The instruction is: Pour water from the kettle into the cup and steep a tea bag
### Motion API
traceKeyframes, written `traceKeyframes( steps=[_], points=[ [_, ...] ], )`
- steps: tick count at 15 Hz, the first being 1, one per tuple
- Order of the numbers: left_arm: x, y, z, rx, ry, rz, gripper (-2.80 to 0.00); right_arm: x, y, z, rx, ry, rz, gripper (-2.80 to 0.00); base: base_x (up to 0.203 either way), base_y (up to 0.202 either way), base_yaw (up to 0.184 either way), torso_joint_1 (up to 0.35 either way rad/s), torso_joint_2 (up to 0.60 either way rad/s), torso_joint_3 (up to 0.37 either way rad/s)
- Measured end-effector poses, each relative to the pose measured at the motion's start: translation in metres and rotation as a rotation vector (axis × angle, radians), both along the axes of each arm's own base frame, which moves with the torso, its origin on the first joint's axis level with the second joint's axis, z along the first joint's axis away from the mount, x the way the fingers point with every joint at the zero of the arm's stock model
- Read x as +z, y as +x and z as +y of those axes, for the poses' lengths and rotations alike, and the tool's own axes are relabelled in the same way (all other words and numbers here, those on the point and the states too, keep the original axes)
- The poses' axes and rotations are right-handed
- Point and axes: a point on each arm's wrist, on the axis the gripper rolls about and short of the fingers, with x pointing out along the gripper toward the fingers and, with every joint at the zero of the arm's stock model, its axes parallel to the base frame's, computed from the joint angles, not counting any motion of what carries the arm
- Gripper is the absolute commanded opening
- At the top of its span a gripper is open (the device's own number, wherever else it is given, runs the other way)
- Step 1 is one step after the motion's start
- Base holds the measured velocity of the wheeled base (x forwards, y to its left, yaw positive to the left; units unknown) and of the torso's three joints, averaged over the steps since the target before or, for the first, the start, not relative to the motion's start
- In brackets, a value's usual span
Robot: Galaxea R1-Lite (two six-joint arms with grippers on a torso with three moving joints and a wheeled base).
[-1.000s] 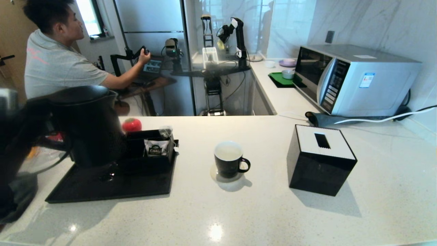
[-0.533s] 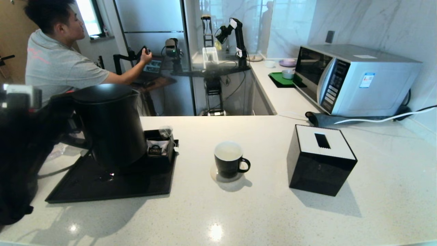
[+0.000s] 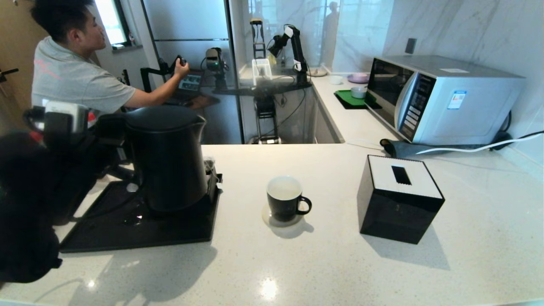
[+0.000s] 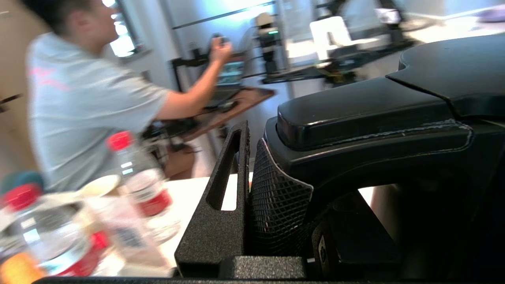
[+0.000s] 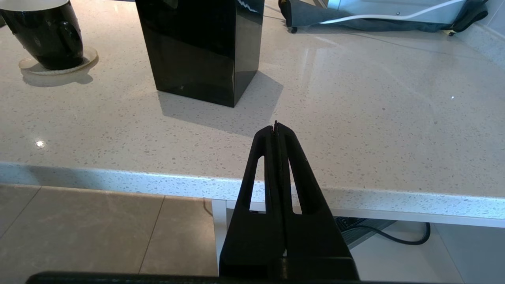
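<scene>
The matte black kettle (image 3: pixel 168 161) hangs upright just above the black tray (image 3: pixel 140 233), spout turned toward the cup. My left gripper (image 3: pixel 111 135) is shut on its loop handle (image 4: pixel 375 118); one finger (image 4: pixel 225 189) and a meshed pad show beside the handle in the left wrist view. The black cup (image 3: pixel 284 199) with its white inside stands on a round coaster to the right of the tray, also seen as the cup (image 5: pixel 47 33). The tea bag is hidden behind the kettle. My right gripper (image 5: pixel 276 126) is shut and empty, low at the counter's front edge.
A black tissue box (image 3: pixel 399 197) stands right of the cup. A microwave (image 3: pixel 442 97) and a cable lie at the back right. Water bottles (image 4: pixel 138 177) stand left of the tray. A person (image 3: pixel 72 76) sits behind the counter at the far left.
The kettle, held by my left gripper, has travelled to the right over the tray toward the cup and now covers the compartment box and sachet. The right arm has not moved.
</scene>
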Motion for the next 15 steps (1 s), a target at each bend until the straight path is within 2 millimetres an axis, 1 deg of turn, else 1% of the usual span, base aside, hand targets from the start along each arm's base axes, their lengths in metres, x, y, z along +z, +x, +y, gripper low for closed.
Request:
traceKeyframes(
  steps=[5, 8, 11, 15],
  points=[
    [-0.004, 0.004, -0.027, -0.033, 0.011, 0.015, -2.80, 0.000, 0.000, 0.000, 0.000, 0.000, 0.000, -2.80, 0.000, 0.000, 0.000, 0.000, 0.00, 0.000],
    [-0.006, 0.005, -0.040, -0.048, 0.033, 0.023, -2.80, 0.000, 0.000, 0.000, 0.000, 0.000, 0.000, -2.80, 0.000, 0.000, 0.000, 0.000, 0.00, 0.000],
    [-0.006, 0.004, -0.048, -0.067, 0.051, 0.025, -2.80, 0.000, 0.000, 0.000, 0.000, 0.000, 0.000, -2.80, 0.000, 0.000, 0.000, 0.000, 0.00, 0.000],
    [-0.006, 0.003, -0.054, -0.076, 0.088, 0.025, -2.80, 0.000, 0.000, 0.000, 0.000, 0.000, 0.000, -2.80, 0.000, 0.000, 0.000, 0.000, 0.00, 0.000]
  ],
)
